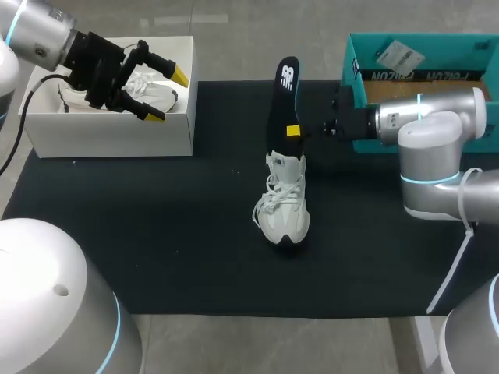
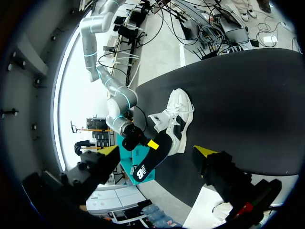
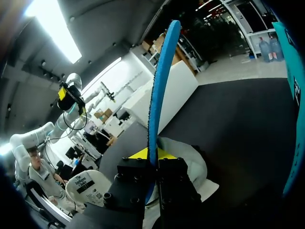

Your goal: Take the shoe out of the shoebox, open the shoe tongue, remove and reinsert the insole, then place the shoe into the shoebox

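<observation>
Right jaws clamped on the insole (image 1: 285,97), held upright, its lower end at the mouth of the shoe (image 1: 284,206). Shoe stood unsupported in the middle of the bench (image 1: 156,249). Left jaws open and empty over the shoebox (image 1: 148,140). Advice: move the insole slowly along the shoe's length; a sideways pull would likely tip the shoe.

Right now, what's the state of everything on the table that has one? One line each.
shoe: out of the box, upright on its sole on the mat
insole: standing up from the shoe's opening, gripped
right end effector: shut on the insole
left end effector: open, above the white shoebox
white shoebox: open, no lid on
teal box: open
</observation>
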`<state>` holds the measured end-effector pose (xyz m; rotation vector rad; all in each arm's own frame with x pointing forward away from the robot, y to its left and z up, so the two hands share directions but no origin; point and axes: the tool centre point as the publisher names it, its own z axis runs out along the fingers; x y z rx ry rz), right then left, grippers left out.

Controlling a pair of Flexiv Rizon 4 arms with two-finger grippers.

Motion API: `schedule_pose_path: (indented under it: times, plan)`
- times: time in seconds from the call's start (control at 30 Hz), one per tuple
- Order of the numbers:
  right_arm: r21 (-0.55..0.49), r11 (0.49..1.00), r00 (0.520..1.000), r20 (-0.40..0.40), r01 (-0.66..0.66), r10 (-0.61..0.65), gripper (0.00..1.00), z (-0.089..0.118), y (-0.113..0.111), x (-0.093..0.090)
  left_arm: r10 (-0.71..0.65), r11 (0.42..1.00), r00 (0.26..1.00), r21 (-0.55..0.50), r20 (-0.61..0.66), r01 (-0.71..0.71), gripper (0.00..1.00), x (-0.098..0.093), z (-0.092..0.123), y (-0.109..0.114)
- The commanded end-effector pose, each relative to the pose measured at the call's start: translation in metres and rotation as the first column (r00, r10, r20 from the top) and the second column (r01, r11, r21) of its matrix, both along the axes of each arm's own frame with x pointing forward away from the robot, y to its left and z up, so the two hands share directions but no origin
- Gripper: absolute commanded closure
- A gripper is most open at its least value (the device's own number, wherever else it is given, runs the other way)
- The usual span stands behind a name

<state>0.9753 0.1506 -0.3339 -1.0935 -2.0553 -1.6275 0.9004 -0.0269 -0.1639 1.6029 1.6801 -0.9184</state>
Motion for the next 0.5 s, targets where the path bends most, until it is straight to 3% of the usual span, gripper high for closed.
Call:
schedule_pose_path:
  times: [0.03,0.5]
  plan:
    - [-0.015,1.000,1.000,-0.017,0.009,-0.010,1.00,-0.003,0.001,-0.010,-0.001,1.000,1.000,0.002,0.000,0.001,0.00,0.000,0.000,0.000]
    - [0.000,0.999,0.995,-0.089,0.037,-0.037,1.00,-0.016,0.003,-0.041,-0.001,1.000,1.000,0.002,0.000,0.001,0.00,0.000,0.000,0.000]
